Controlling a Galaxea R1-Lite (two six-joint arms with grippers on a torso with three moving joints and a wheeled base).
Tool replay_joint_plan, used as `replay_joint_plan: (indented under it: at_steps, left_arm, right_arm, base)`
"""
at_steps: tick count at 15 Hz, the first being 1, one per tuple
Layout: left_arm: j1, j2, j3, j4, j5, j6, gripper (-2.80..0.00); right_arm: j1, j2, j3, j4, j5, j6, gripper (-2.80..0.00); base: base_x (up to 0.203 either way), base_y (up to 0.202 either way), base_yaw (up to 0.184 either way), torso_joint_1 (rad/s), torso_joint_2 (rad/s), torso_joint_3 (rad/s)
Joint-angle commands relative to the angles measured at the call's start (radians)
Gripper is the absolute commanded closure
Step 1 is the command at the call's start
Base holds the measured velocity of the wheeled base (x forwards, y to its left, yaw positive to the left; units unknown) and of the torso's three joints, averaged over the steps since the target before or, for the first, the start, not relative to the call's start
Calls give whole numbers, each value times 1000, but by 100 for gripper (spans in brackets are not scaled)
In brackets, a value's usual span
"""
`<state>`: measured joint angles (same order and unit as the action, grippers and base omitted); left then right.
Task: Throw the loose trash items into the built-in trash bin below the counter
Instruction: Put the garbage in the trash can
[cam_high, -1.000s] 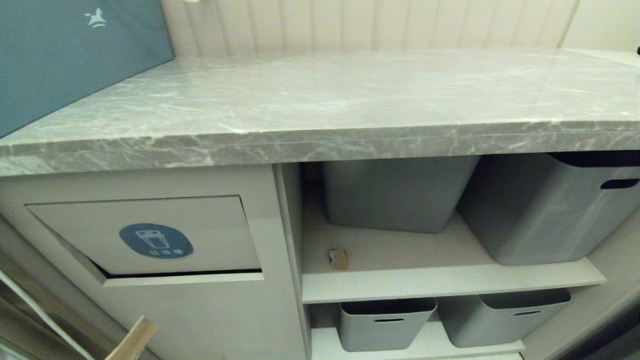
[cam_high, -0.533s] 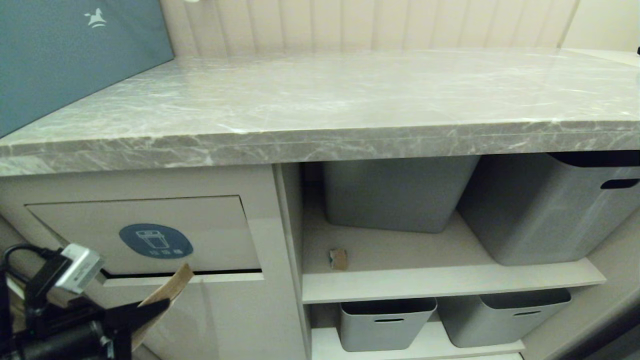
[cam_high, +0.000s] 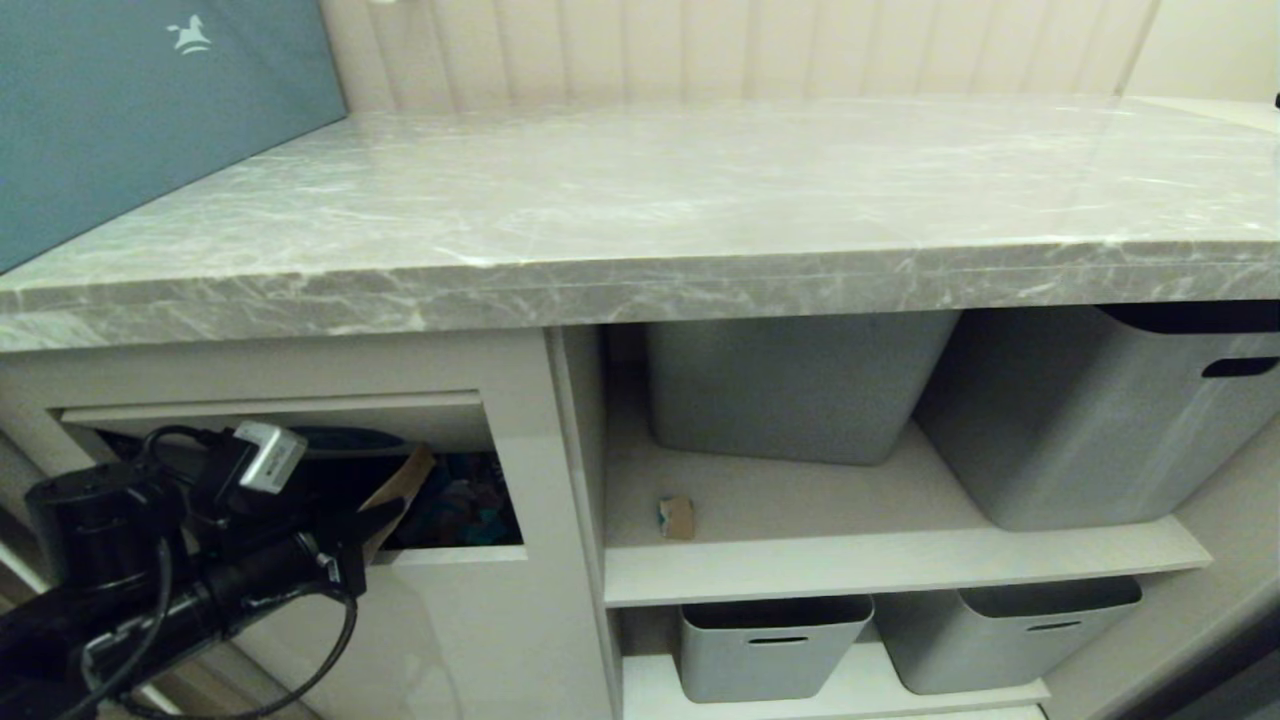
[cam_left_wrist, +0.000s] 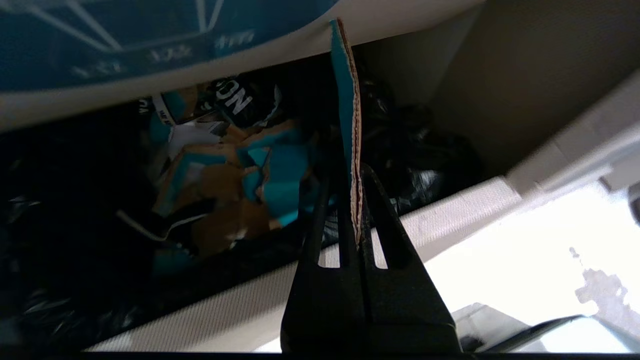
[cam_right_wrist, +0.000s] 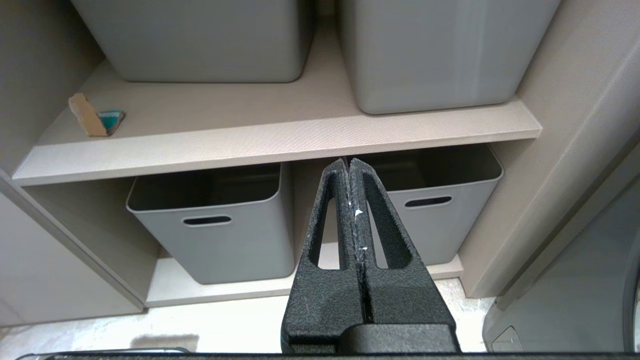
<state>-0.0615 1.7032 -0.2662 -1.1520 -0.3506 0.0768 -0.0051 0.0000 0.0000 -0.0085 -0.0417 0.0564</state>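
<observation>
My left gripper (cam_high: 385, 512) is at the built-in trash bin (cam_high: 300, 412) below the counter (cam_high: 640, 200), shut on a brown cardboard scrap (cam_high: 405, 482) with teal tape. The scrap's tip presses against the flap, which is swung inward. In the left wrist view the scrap (cam_left_wrist: 349, 115) stands edge-on between the shut fingers of the left gripper (cam_left_wrist: 351, 172), touching the flap's blue sticker side (cam_left_wrist: 125, 45), with torn cardboard (cam_left_wrist: 225, 170) lying inside below. Another small scrap (cam_high: 677, 517) (cam_right_wrist: 95, 117) lies on the upper shelf. The right gripper (cam_right_wrist: 348, 162) hangs shut and empty before the shelves.
Two grey tubs (cam_high: 800, 385) (cam_high: 1090, 420) stand on the upper shelf (cam_high: 900, 565), and two smaller ones (cam_high: 770, 645) (cam_high: 1000, 630) stand below it. A big teal box (cam_high: 130, 110) leans at the counter's far left.
The left arm has moved to the bin with the scrap and pushed the bin's flap inward. The flap was closed a second ago; the dark opening now shows.
</observation>
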Motion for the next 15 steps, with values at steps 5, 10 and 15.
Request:
replay_joint_plan:
  at_steps: [5, 10, 15]
  left_arm:
    - [0, 70, -8, -29, -3, -30, 0]
    - [-1, 129, -83, -50, -1, -48, 0]
    - [-1, 232, -48, -233, -2, -107, 0]
  right_arm:
    - [1, 2, 2, -1, 0, 0, 0]
    - [0, 2, 2, 0, -1, 0, 0]
    - [-1, 2, 2, 0, -1, 0, 0]
  base:
    - [0, 0, 0, 0, 0, 0]
    - [0, 0, 0, 0, 0, 0]
    - [0, 0, 0, 0, 0, 0]
